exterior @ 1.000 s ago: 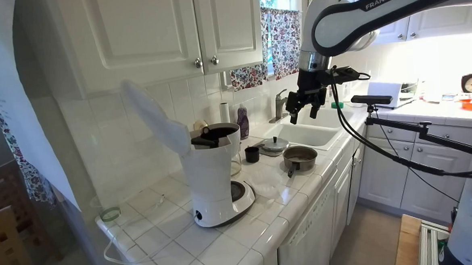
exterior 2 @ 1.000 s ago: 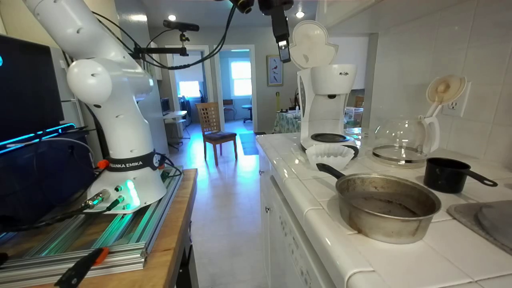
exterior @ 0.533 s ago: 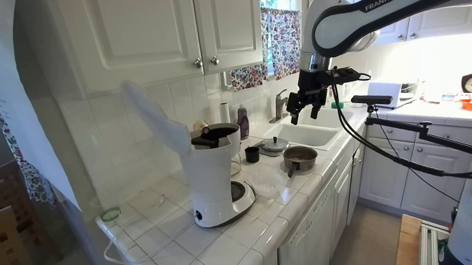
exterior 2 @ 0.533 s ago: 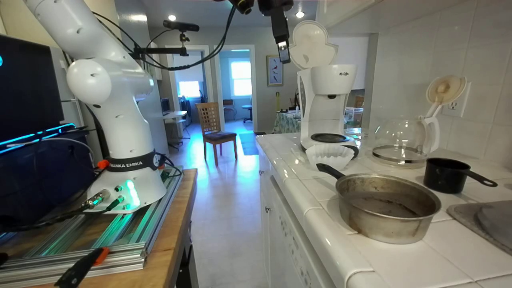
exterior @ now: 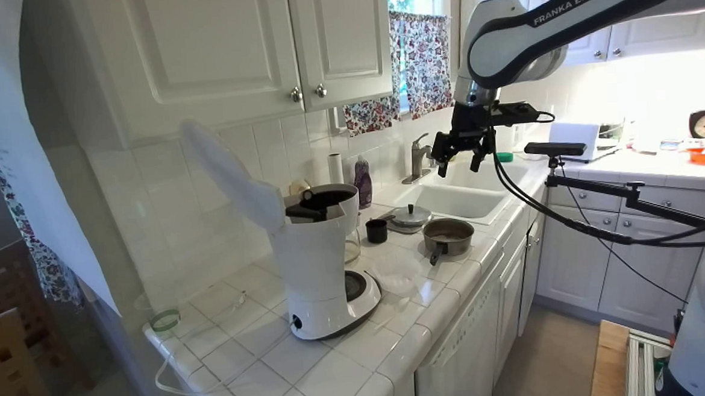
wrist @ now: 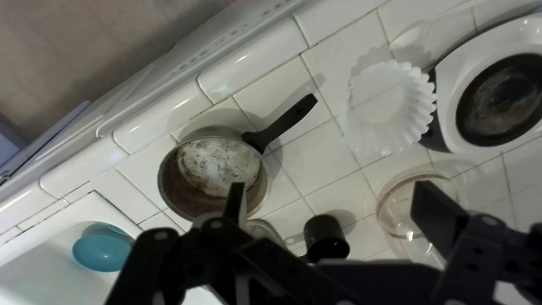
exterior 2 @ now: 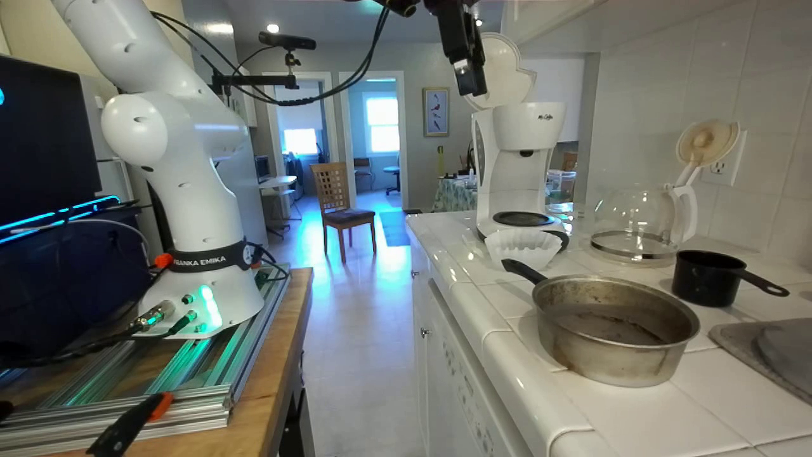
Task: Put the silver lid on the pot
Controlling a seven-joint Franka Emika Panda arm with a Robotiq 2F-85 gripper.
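The pot, dark-grey metal with a black handle, stands uncovered on the tiled counter in both exterior views point(exterior: 453, 248) point(exterior 2: 609, 365) and the wrist view point(wrist: 216, 165). The silver lid point(exterior: 412, 216), with a black knob, lies on a flat grey mat point(exterior: 397, 228) beside the pot. It is cut off at the edge in an exterior view point(exterior 2: 790, 348) and mostly hidden behind my gripper in the wrist view. My gripper point(exterior: 459, 167) is open and empty, high above the counter; its fingers are wide apart in the wrist view point(wrist: 330, 195).
A small black cup point(exterior: 376, 232) stands near the lid and pot. A glass carafe point(exterior 2: 634, 222), a paper coffee filter point(exterior 2: 523, 249) and a white coffee maker point(exterior: 317, 272) stand farther along the counter. The sink point(exterior: 458, 203) lies behind the lid, with a faucet point(exterior: 417, 158).
My arm has shifted and the gripper has tilted, moving slightly to the right in the second exterior view. The pot and lid have not moved.
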